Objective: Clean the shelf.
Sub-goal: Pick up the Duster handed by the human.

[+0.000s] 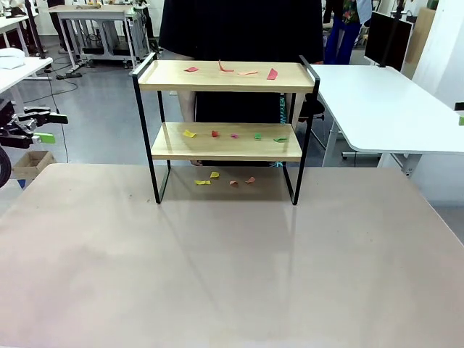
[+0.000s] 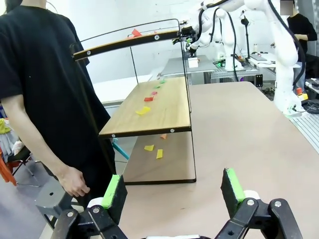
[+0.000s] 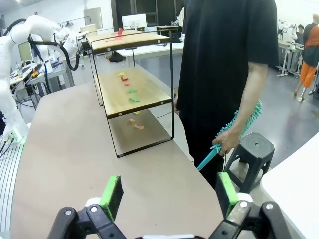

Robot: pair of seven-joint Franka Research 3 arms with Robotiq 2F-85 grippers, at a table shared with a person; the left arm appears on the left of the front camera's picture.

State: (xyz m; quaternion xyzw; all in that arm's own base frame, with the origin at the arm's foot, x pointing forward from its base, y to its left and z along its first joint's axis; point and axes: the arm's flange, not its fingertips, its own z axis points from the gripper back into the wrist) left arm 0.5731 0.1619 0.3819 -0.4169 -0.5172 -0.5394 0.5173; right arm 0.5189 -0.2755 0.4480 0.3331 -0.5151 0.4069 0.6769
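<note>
Front view cut the person (image 1: 239, 29) off at the chest behind the shelf (image 1: 217, 78); left gripper (image 2: 173, 180) and right gripper (image 3: 169, 183) both gaped, empty

Bright, evenly lit workshop hall with a glossy grey floor (image 1: 94, 123). In front, a broad beige table (image 1: 232, 275); just to its right, a white table (image 1: 384, 109) with a rounded corner. Far left, a metal-legged workbench (image 1: 94, 18) and, nearer, a cardboard box (image 1: 29, 163) on the floor. Behind the white table, a dark monitor (image 1: 388, 36). Off the beige table's far edge, a black stool (image 3: 254, 149). Plain white wall (image 2: 114, 40) at one side
</note>
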